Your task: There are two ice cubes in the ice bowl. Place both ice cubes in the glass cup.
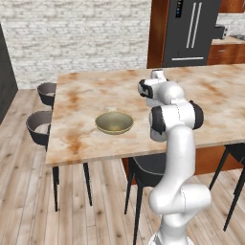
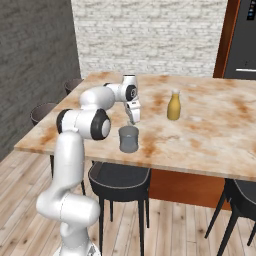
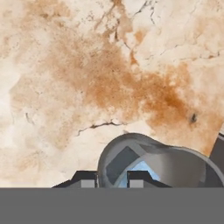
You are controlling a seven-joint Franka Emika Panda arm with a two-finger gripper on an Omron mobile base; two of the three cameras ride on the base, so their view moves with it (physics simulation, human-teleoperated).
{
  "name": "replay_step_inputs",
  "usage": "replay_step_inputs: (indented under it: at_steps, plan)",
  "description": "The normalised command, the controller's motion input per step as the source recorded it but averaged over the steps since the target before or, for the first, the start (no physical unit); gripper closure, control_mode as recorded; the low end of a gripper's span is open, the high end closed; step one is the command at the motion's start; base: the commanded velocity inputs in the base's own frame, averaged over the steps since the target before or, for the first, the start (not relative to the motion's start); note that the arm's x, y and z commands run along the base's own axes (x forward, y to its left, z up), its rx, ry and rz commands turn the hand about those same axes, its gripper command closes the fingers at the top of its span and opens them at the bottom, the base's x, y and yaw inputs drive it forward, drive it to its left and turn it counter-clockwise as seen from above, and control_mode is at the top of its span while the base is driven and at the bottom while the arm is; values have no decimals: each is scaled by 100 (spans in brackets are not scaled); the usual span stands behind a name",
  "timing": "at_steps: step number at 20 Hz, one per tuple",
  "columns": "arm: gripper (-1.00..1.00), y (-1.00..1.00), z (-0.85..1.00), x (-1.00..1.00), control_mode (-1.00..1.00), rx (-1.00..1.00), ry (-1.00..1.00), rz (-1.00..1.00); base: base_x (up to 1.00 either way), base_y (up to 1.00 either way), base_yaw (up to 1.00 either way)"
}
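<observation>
No readable writing or brand mark was seen on any object. The claw (image 2: 133,120) was held pointing down, just above the small grey translucent cylindrical glass cup (image 2: 129,138), which stood upright on the marbled beige-and-rust stone desk (image 2: 210,135). In the hand view the two dark fingertips (image 3: 139,179) were seen a small gap apart over the cup's round rim, and a tiny pale-blue translucent ice cube (image 3: 141,167) showed between them; whether it was clamped or lay inside the cup could not be told. The wide shallow olive-yellow ice bowl with a tan rim (image 1: 114,122) sat well to the claw's left. A smooth yellow narrow-necked bottle (image 2: 173,105) stood beyond the claw, to its right.
</observation>
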Motion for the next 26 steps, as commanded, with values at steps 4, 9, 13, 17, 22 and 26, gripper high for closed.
replay_step_inputs:
  at_steps: [4,9,13,17,22,26]
  plan:
    - [100,-4,-24,0,-100,0,0,0,0,0,0]
    - [100,-19,2,-25,-100,4,-1,0,0,0,0]
    - [100,-20,11,-23,-100,8,-1,0,0,0,0]
    - [100,-4,12,3,-100,7,0,0,0,0,0]
    - [100,0,7,5,-100,4,0,0,0,0,0]
    - [100,0,-1,-49,-100,0,0,0,0,0,0]
